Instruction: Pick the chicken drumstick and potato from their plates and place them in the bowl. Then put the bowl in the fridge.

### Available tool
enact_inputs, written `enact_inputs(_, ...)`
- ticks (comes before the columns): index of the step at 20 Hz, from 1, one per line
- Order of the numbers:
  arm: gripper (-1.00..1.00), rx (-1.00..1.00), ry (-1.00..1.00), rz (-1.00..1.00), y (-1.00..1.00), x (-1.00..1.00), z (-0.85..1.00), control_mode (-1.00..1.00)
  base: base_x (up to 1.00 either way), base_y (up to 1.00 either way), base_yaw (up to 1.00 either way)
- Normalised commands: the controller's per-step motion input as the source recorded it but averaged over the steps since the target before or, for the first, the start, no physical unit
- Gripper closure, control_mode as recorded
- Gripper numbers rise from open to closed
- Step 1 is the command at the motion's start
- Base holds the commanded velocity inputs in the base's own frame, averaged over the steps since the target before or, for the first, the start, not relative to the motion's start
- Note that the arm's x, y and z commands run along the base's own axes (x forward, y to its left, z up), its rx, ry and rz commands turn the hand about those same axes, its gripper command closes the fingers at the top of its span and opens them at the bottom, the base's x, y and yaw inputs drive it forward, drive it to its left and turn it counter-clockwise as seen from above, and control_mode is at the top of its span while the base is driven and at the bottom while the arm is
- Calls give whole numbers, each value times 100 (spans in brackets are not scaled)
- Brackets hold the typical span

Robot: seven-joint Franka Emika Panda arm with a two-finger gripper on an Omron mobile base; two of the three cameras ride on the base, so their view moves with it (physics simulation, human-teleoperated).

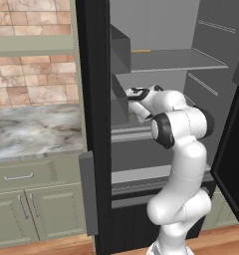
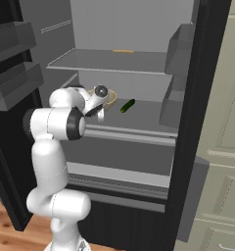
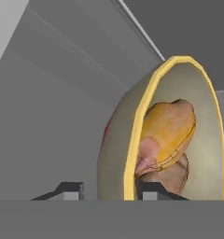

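Note:
The tan bowl (image 3: 198, 140) with its yellow rim stands on the middle shelf of the open black fridge (image 1: 94, 99). Inside it lie the golden chicken drumstick (image 3: 170, 130) and, beneath that, the brown potato (image 3: 179, 170). My gripper (image 3: 109, 190) straddles the bowl's near wall, one fingertip (image 3: 69, 189) outside and the other inside by the food. The jaws stand a little apart from the wall, so the gripper is open. From the right base view the hand (image 2: 100, 105) hangs over the bowl (image 2: 111, 95) and hides most of it. The plates are out of view.
A green cucumber-like piece (image 2: 128, 106) lies on the same shelf, right of the bowl. A thin orange item (image 2: 123, 51) rests on the upper shelf. Door bins (image 2: 176, 49) jut in on the right. A marble counter (image 1: 32, 129) lies left of the fridge.

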Motion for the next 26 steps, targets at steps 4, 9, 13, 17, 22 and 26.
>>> enact_inputs(4, -100, 0, -2, 9, 0, -8, 30, -100, 0, 0, 0)
enact_inputs(9, -100, 0, -6, 7, 0, -25, 27, -100, 0, 0, 0)
enact_inputs(13, -100, 0, 0, 1, 0, -43, 16, -100, 0, 0, 0)
enact_inputs(17, -100, 0, 0, 0, 0, -42, 21, -100, 0, 0, 0)
enact_inputs(22, -100, 0, 0, 1, -2, -42, 35, -100, 0, 0, 0)
enact_inputs(26, -100, -2, 0, 0, -6, -57, 30, -100, 0, 0, 0)
